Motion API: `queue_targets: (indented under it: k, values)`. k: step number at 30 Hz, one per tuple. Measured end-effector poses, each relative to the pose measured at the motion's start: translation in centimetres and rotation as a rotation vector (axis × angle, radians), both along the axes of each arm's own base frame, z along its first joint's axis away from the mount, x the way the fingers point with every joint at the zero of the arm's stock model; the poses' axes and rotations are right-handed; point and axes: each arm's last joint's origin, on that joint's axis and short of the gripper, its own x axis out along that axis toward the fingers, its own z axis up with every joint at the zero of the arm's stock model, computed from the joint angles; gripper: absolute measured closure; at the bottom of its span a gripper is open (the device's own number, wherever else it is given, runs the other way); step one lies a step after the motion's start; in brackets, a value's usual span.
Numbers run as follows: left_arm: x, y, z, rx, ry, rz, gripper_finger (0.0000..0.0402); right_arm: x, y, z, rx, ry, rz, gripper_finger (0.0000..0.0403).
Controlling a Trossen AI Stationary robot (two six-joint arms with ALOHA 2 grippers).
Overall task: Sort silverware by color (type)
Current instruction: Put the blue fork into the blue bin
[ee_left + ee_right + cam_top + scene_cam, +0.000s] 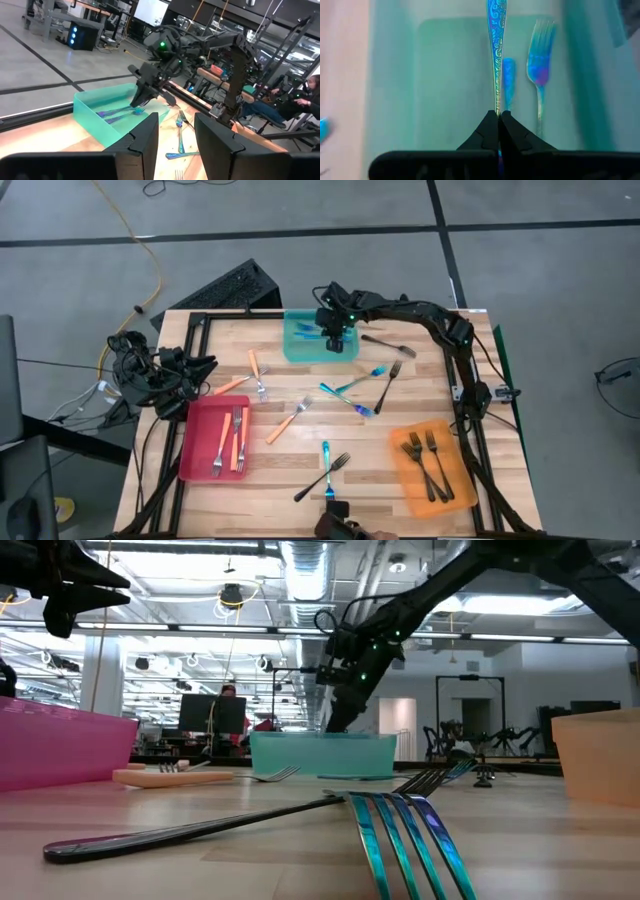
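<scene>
My right gripper (pixel 498 116), jaws pinching the iridescent blue patterned metal fork (pixel 496 55) above the shallow teal plastic tray (pixel 390 75), might drop it crooked across forks lying there.

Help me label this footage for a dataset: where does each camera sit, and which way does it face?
High view: overhead, straight down on the table; both arms show.
Low view: table height, level past a blue fork; the right arm shows.
Left wrist view: past the open left tool toward the right arm.
Right wrist view: down into the teal tray; right tool shut on a blue fork.
All four show the teal tray.
</scene>
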Motion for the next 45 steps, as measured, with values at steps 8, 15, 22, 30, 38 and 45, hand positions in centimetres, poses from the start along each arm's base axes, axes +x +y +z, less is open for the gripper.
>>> queue_targets:
  k: [8,15,22,30,38,45]
  values:
    - [0.0,0.0,0.0,-0.001,-0.001,0.0,0.0289,0.3,-0.5,-2.0,0.059,-0.003,0.031,0.0383]
    - [0.0,0.0,0.0,-0.001,0.0,0.0,0.0289,0.2,-1.2,-1.9,0.111,-0.078,0.047,0.0383]
    - [0.0,0.0,0.0,-0.001,-0.001,0.001,0.0289,-0.7,-2.3,-2.3,0.173,-0.146,0.048,0.0383]
    - [0.0,0.0,0.0,0.0,-0.001,0.002,0.0289,-2.0,-3.0,-4.0,0.21,-0.156,0.016,0.0383]
    - [0.0,0.0,0.0,0.0,-0.001,0.003,0.0289,-2.0,-2.8,-4.6,0.205,-0.213,0.018,0.0383]
    - [0.0,0.0,0.0,0.001,-0.002,0.007,0.0289,-2.2,-3.3,-4.6,0.208,-0.219,-0.006,0.0383]
